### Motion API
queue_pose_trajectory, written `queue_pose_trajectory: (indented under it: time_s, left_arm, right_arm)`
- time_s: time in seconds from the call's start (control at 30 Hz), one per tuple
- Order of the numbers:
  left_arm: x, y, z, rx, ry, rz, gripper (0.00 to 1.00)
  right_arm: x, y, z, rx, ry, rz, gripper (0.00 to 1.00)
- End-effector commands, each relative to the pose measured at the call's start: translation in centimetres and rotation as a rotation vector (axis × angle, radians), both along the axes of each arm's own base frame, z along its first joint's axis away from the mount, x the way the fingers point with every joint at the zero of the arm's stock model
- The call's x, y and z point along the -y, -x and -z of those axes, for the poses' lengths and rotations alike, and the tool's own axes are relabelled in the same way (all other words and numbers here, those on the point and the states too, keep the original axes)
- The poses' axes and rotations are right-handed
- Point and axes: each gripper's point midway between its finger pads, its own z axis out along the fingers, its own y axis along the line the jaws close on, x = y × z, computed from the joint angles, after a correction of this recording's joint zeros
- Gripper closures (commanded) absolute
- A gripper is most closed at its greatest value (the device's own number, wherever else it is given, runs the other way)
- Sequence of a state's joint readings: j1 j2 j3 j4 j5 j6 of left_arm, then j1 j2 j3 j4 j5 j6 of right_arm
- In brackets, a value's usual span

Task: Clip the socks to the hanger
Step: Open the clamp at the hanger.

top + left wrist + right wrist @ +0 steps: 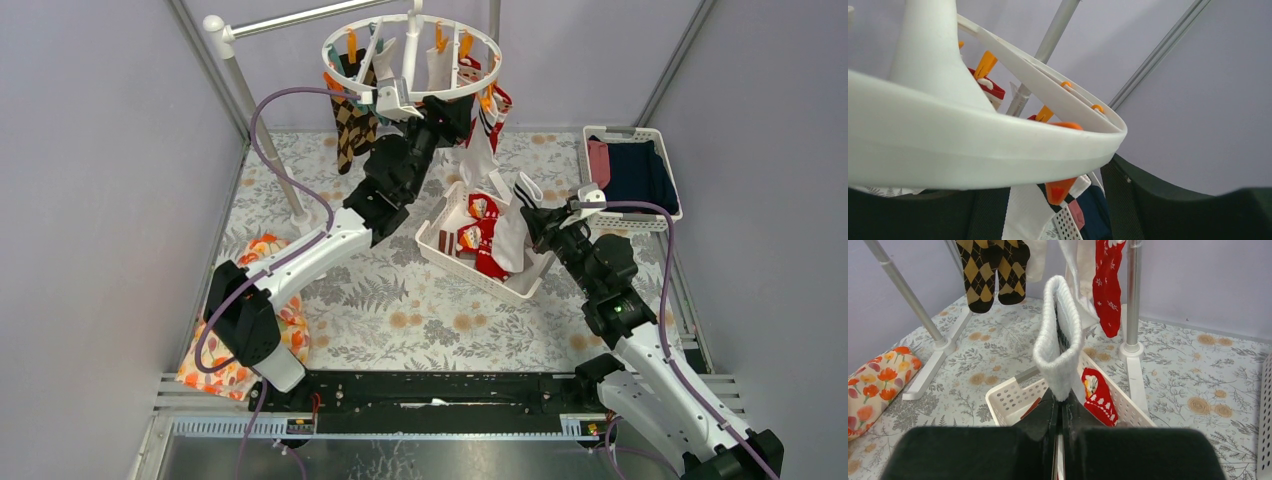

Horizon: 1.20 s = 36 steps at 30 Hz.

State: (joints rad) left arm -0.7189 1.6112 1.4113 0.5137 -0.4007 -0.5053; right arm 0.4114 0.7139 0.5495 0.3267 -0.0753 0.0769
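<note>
My left claw (1058, 207) is hovering with its jaws spread at the near rim of the round white plastic drying hanger (345, 45), beside an orange clip (1060, 189). My right claw (1060, 412) is clenching a white ribbed sock (1060, 340), holding it upright above the white perforated basket (1008, 401).

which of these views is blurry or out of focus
Left wrist: the hanger sits so close to the lens that it is soft and fills half the frame. Right wrist: the white sock is fairly sharp, the right gripper below it a dark blur. Top external: evenly lit and sharp.
</note>
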Motion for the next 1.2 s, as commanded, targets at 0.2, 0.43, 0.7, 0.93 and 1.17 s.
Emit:
queue_pose_trajectory:
  time_s: [0.2,0.43,0.7,0.93,1.17]
  left_arm:
    - [0.2,-1.5,-0.4,0.013,0.004,0.003,0.38]
    - [0.4,-1.8,-0.1,0.011,0.028,0.009,0.38]
    - [-0.8,-0.9,-1.2,0.045,0.062,-0.01,0.35]
    - [-1.9,-0.6,-1.4,0.051,0.078,-0.042,0.35]
    - [-1.9,-0.6,-1.6,0.056,0.091,-0.044,0.39]
  right_arm:
    - [-0.2,0.3,-2.0,0.066,-0.036,-0.022,1.0]
    - [-0.3,0.4,-1.9,0.065,-0.037,-0.025,1.0]
    - [-0.3,0.4,-1.9,0.068,-0.038,-0.027,1.0]
    - [-0.4,0.4,-1.9,0.067,-0.039,-0.031,1.0]
    - [-0.4,0.4,-1.8,0.067,-0.04,-0.033,1.0]
